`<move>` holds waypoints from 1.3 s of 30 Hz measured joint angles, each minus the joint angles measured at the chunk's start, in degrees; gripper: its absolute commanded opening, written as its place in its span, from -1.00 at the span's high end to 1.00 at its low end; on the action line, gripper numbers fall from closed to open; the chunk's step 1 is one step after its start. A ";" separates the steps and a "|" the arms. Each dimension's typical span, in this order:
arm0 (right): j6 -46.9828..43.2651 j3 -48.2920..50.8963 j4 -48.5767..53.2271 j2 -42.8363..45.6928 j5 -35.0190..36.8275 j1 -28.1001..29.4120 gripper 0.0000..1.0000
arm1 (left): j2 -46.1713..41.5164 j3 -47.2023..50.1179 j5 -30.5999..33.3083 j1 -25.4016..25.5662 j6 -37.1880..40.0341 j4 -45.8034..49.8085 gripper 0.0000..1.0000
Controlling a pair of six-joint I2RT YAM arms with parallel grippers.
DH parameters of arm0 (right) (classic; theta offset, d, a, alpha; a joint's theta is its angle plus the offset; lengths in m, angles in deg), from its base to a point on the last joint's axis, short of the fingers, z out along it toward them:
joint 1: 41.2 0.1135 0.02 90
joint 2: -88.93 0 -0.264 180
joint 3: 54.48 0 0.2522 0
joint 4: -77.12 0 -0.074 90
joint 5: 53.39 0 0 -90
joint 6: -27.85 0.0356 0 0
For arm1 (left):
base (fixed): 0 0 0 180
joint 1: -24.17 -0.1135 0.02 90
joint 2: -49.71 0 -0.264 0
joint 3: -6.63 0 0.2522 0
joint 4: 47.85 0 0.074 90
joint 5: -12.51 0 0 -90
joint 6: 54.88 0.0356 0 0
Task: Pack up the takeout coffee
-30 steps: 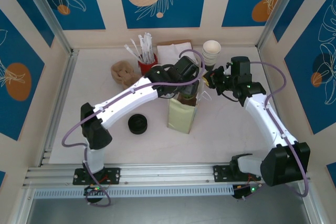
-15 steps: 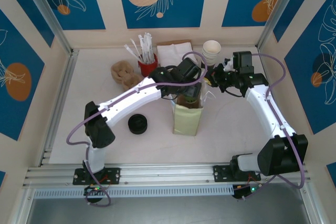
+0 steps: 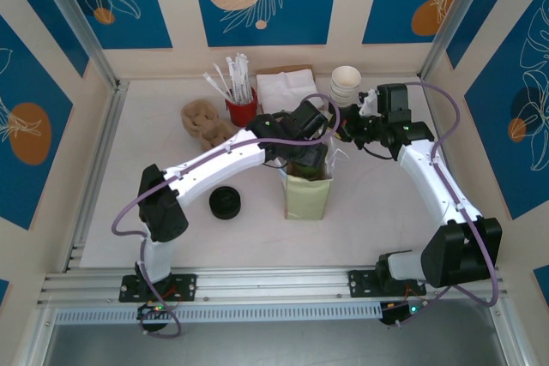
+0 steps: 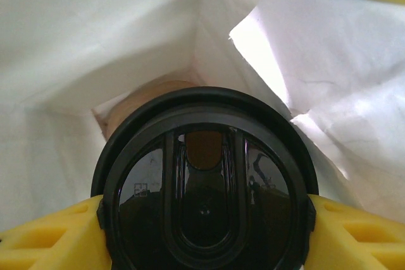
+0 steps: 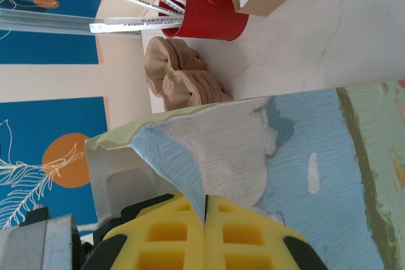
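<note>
— Black plastic lid over thin paper sides: how will the coffee handle?
— Light, easily crushed, likely to slosh if tipped. My left gripper has its jaws clamped on either side of the lid, the stiffest part, and the cup hangs inside the mouth of the bag. My right gripper pinches the bag's two-o'clock edge.
— Counts?
— One coffee, one bag, one small stack of lids at nine o'clock, and one stack of cups at one.

No legible text showing. Tiny print running along straw wrapper, unreadable; small marks on coffee lid blurring too.
</note>
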 measured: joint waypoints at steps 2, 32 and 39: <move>-1.03 0.00 -0.04 0.00 -0.28 0.11 1.00 | -0.02 0.68 -0.07 -0.17 0.42 -0.33 -0.35; -18.53 -11.39 10.88 4.09 0.39 -5.51 0.04 | -1.68 3.93 -4.55 -4.02 1.25 -2.08 -0.35; -37.40 -21.35 15.87 -9.03 -6.25 -4.76 -0.04 | -5.38 4.68 -4.94 -4.02 1.16 -1.68 -0.35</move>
